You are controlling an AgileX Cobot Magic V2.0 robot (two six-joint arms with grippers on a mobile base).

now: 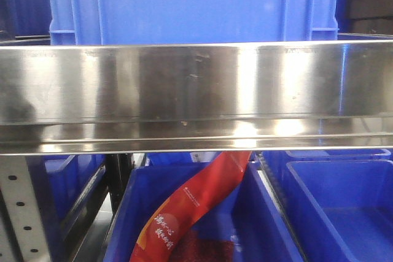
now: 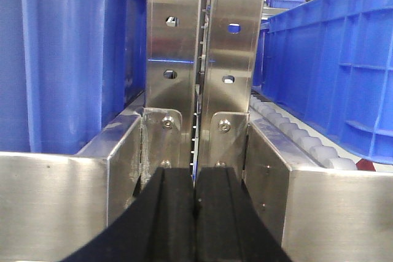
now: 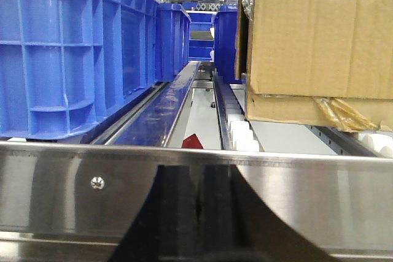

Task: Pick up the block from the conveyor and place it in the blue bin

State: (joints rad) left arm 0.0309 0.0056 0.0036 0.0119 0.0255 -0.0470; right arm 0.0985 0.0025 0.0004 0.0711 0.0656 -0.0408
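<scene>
No block and no conveyor belt show in any view. In the front view several blue bins appear: a large one (image 1: 190,4) behind a steel rail (image 1: 196,90), and open ones (image 1: 184,213) below it. My left gripper (image 2: 195,173) is shut with nothing between its black fingers, and it faces two steel uprights (image 2: 206,59). My right gripper (image 3: 198,170) is also shut and empty, close against a steel crossbar (image 3: 73,188).
A red printed packet (image 1: 196,200) lies in the lower middle bin. Blue crates (image 2: 61,59) flank the left gripper, with a white roller track (image 2: 295,133) at its right. By the right gripper stand a blue crate (image 3: 73,47), cardboard boxes (image 3: 319,29), rollers (image 3: 242,133) and a red scrap (image 3: 191,142).
</scene>
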